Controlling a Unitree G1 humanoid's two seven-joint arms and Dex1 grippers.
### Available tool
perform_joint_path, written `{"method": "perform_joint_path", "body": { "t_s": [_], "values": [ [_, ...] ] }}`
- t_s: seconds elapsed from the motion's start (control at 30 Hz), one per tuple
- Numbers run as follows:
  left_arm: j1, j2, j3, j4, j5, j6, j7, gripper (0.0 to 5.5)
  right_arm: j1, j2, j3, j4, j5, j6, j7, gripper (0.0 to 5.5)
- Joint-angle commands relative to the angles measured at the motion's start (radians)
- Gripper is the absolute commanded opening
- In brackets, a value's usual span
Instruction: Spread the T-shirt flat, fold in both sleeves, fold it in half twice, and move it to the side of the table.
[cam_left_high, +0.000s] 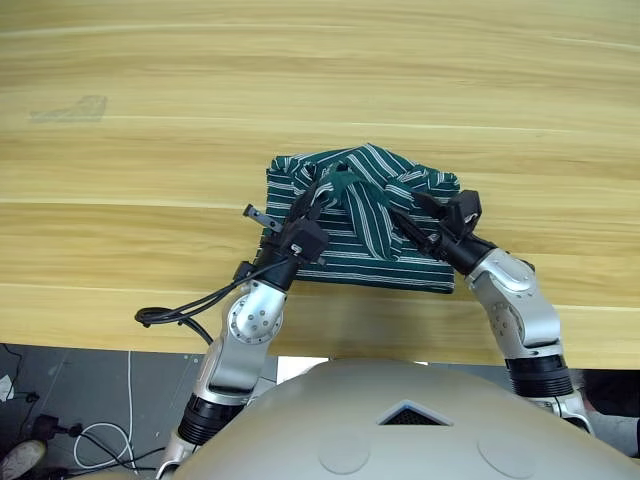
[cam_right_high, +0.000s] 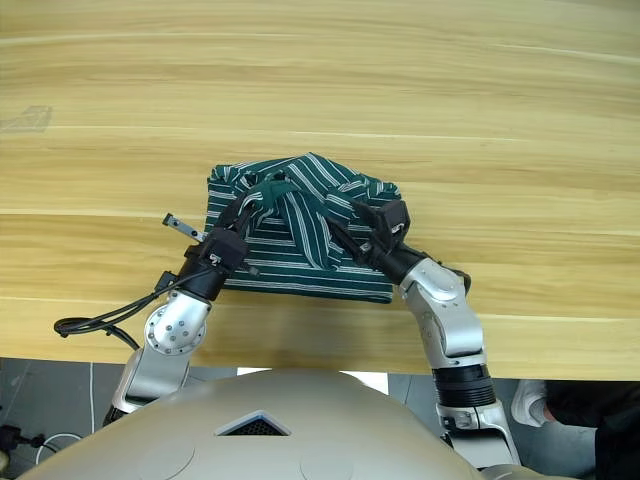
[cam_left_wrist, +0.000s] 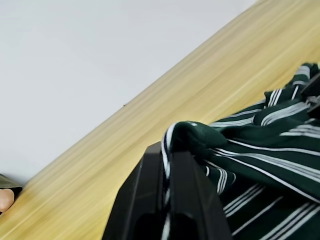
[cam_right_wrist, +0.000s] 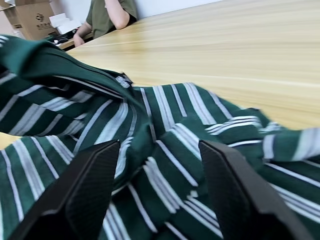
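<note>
Green, white-striped T-shirt (cam_left_high: 380, 265) bunched in a heap at 6 o'clock on the wooden tabletop (cam_left_high: 300, 80), close to the near edge. Head views: black cable (cam_left_high: 175, 313) looped off the edge at 7 o'clock. Left gripper (cam_left_high: 328, 188) on the heap's 10 o'clock side, right gripper (cam_left_high: 400, 215) in from 4 o'clock. Left wrist view: fingers (cam_left_wrist: 142, 195) clamped on a raised fold of cloth. Right wrist view: fingers (cam_right_wrist: 92, 185) wide apart, low over striped folds, contact unclear; cardboard box (cam_right_wrist: 30, 17) beyond the far edge.

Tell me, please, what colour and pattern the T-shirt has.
The T-shirt is dark green with white stripes, clearest in the right wrist view.
</note>
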Motion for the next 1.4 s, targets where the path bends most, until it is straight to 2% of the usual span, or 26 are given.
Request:
{"method": "perform_joint_path", "body": {
  "t_s": [0.03, 0.77, 1.27, 1.4],
  "values": [
    [-0.017, 0.007, 0.004, 0.019, 0.024, -0.015, 0.009, 0.03, 0.012, 0.010, 0.006, -0.025, 0.008, 0.011, 0.006, 2.92],
    [-0.038, 0.001, -0.002, 0.063, 0.058, -0.048, 0.037, 0.03, 0.001, 0.050, 0.046, 0.046, -0.024, 0.035, 0.005, 2.92],
    [-0.044, -0.009, -0.009, 0.093, 0.071, -0.056, 0.055, 0.00, 0.010, 0.044, 0.051, 0.049, -0.035, 0.033, 0.003, 0.15],
    [-0.052, -0.013, -0.006, 0.109, 0.075, -0.060, 0.057, 0.00, 0.002, 0.038, 0.047, 0.047, -0.033, 0.028, 0.010, 0.04]
  ]
}}
